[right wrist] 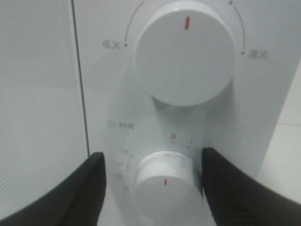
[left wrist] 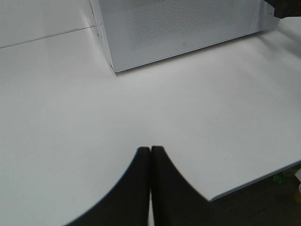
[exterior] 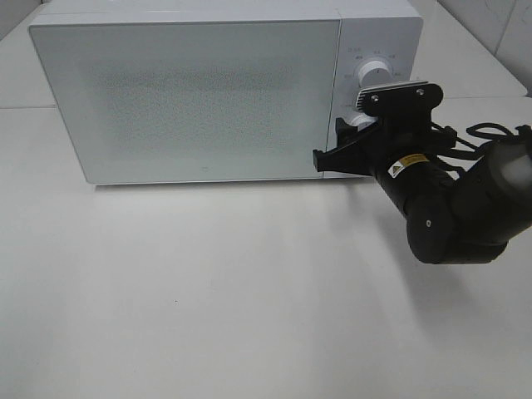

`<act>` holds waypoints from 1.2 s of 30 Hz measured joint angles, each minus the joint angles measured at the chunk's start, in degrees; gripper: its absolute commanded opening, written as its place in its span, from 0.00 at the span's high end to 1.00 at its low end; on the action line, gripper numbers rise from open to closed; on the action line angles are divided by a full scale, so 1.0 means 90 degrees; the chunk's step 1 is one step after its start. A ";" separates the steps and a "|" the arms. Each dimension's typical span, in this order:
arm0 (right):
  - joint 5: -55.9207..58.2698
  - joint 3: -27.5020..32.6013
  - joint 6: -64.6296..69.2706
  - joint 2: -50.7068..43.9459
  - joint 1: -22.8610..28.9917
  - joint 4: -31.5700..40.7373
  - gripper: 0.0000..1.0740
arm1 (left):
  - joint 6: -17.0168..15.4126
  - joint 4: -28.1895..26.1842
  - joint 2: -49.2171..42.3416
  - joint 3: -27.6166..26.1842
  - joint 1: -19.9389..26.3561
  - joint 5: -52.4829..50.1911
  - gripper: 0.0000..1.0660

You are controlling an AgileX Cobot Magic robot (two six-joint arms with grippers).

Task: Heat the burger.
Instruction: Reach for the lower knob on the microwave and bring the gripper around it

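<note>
The burger is hidden; nothing of it shows in any view. The white microwave (exterior: 191, 100) stands at the back of the table with its door shut. My right gripper (exterior: 337, 140) is at the control panel, open, its fingers (right wrist: 80, 193) standing on either side of the lower timer knob (right wrist: 164, 186). One finger is right at the knob's rim and the other is a little apart. The knob's red mark points up at about the 0. My left gripper (left wrist: 150, 155) hovers low over the bare table, shut on nothing.
The upper power knob (right wrist: 184, 52) sits just above the timer knob, with its red mark at the top. The white table (left wrist: 70, 94) stretches in front of the microwave (left wrist: 178, 28). Its front edge (left wrist: 254, 181) shows in the left wrist view.
</note>
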 measured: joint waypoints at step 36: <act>0.0000 0.0197 0.0006 -0.0025 0.0000 -0.0121 0.45 | 0.0000 0.0000 0.0000 0.0000 0.0000 0.0000 1.00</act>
